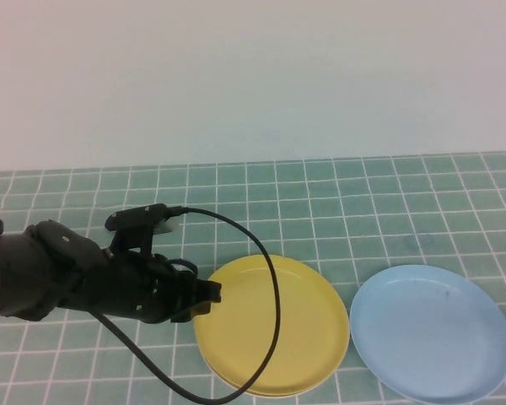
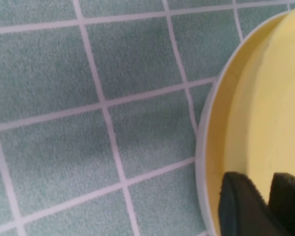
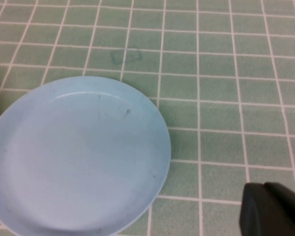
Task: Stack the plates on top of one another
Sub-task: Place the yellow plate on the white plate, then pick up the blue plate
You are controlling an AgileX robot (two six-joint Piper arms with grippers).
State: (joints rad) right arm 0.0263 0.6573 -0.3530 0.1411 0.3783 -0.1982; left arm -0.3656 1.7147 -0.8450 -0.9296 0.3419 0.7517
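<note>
High view, surface: green tiled mat (image 1: 363, 194) with white grid lines, below a plain pale wall.
High view, yellow plate (image 1: 274, 325): lies flat near the front centre; a thin white edge shows under its front rim, so it appears to sit on a white plate (image 1: 261, 394).
High view, light blue plate (image 1: 432, 333): lies flat just to the right of the yellow plate, rims near but apart.
High view, left gripper (image 1: 209, 297): low over the mat, tips at the yellow plate's left rim; a black cable (image 1: 270, 295) loops across that plate.
Left wrist view, left gripper (image 2: 268, 204): two dark fingers (image 2: 238, 206) stand close together with a narrow gap, over the yellow plate's (image 2: 265, 118) inner edge; grip on the rim cannot be told. A white rim (image 2: 202, 152) runs outside the yellow one.
Right wrist view, right gripper (image 3: 273, 209): one dark tip shows above bare mat beside the light blue plate (image 3: 76, 155); jaw state cannot be told. Holds nothing visible.
</note>
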